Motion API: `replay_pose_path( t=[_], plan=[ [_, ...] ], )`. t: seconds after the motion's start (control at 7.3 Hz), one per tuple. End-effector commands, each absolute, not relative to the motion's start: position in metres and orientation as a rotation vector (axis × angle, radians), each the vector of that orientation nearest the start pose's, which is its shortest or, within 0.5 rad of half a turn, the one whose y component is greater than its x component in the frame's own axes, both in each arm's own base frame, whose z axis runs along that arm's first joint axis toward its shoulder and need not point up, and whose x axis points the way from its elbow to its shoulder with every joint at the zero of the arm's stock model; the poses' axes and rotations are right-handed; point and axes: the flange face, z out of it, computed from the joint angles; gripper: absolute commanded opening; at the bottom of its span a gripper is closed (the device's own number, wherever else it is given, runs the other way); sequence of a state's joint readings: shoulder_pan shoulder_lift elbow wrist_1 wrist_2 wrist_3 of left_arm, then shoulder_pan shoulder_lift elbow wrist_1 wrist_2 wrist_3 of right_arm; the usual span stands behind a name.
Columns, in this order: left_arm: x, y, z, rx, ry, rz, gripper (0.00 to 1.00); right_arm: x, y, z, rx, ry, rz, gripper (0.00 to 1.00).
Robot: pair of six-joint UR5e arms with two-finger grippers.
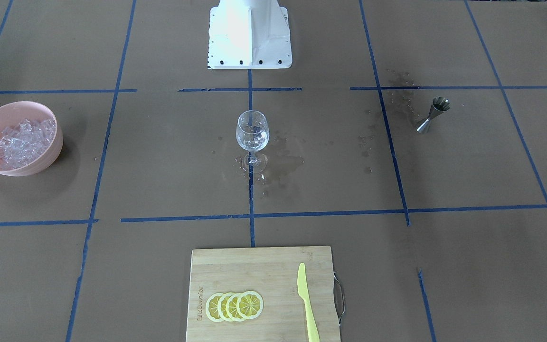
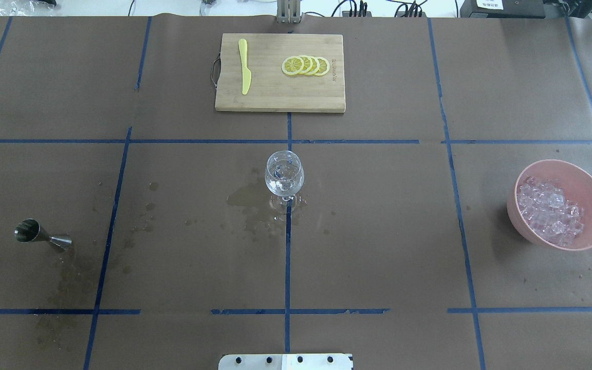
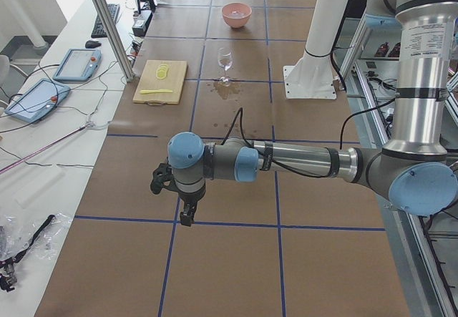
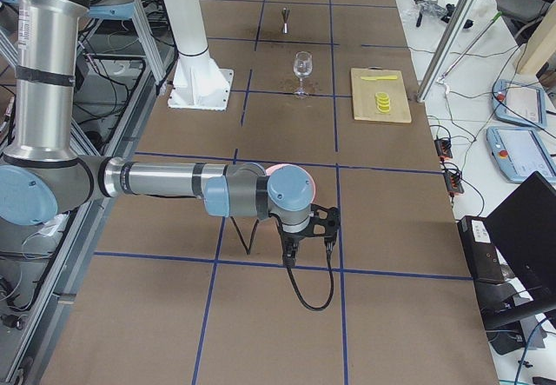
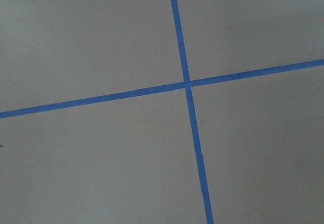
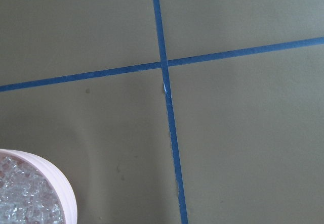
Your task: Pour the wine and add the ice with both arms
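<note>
Ice: slick, light, loose cubes beside right hand; pinch singly. Left hand, right hand: opening cannot be told.

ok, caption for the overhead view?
Wine glass on a wet patch at centre, jigger at left, pink bowl of ice at right, cutting board beyond.

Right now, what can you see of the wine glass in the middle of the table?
The wine glass is clear and colourless, with a rounded bowl, a thin stem and a round flat foot. It stands upright near the middle of the brown table, its foot on a blue tape line and in a wet patch. Something clear glints inside the bowl; whether liquid or solid, I cannot tell. Nothing else touches it.
</note>
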State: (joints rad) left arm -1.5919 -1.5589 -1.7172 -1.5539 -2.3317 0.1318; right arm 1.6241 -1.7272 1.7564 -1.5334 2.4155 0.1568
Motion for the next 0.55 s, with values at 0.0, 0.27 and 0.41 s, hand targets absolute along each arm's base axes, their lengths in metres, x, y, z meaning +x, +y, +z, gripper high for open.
replay_pose_path(
  t=[0.0,0.27,0.41],
  plan=[
    [-0.077,-0.474,0.512,0.298,0.737,0.157,1.0,0.082,-0.426,0.629,0.026,-0.85,0.166,1.0],
    [-0.063,-0.456,0.478,0.314,0.766,0.095,0.98,0.081,-0.432,0.621,0.036,-0.85,0.161,1.0],
    [-0.048,-0.452,0.459,0.308,0.784,0.067,0.95,0.08,-0.432,0.62,0.036,-0.864,0.161,1.0]
  ],
)
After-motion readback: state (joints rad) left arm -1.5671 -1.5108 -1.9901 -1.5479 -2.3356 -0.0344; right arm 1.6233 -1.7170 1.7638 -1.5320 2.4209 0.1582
